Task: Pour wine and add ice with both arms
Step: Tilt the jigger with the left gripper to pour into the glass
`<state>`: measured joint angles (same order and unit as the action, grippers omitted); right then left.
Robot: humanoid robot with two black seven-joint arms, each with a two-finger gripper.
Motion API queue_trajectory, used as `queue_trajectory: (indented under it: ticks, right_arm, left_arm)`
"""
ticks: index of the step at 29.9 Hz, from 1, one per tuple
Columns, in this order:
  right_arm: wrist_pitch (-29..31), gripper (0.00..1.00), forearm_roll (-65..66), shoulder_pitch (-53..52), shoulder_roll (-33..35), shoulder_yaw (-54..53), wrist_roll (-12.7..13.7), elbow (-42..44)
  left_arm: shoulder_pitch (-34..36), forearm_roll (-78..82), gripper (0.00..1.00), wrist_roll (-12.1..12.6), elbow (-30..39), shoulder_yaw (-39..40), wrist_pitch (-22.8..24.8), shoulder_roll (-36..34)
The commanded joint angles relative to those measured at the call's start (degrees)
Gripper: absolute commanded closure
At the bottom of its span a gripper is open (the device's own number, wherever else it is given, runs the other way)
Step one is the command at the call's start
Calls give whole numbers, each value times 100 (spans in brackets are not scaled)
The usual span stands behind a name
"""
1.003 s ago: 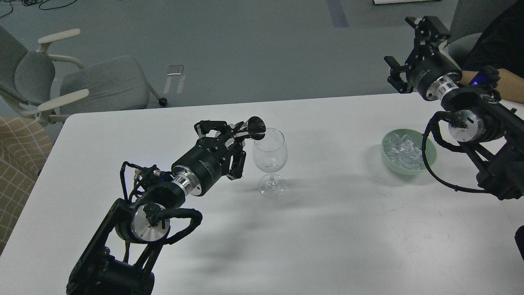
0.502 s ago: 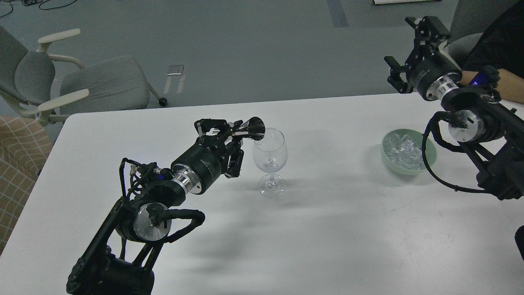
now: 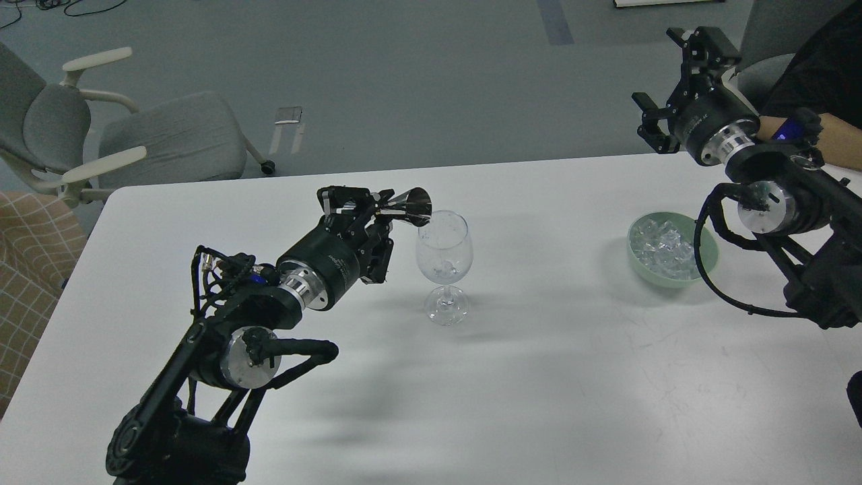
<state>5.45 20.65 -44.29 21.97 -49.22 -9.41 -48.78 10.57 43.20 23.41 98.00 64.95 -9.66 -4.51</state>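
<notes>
A clear wine glass stands upright mid-table with a little clear content in its bowl. My left gripper is shut on a small steel jigger, tipped on its side with its mouth at the glass's left rim. My right gripper is open and empty, raised past the table's far right edge. Ice, several clear cubes, fills a pale green bowl at the right, below my right arm.
A white table carries everything. A grey office chair stands beyond the far left edge. A person's arm rests at the far right, behind my right arm. A checked fabric seat sits left of the table.
My left gripper has turned a little with the jigger, whose mouth is still at the glass's left rim. The right arm has not moved.
</notes>
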Motion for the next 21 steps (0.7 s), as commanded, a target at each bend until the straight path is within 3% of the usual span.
queue_trajectory:
  ticks: [1,21]
  right_arm:
    - [0,0,0,0,0,0,0,0]
    - [-35,0,0,0,0,0,0,0]
  left_arm:
    - [33,65,97,23,8,-9,0,-50]
    - [218,839,97,137,255,-387,17,-428]
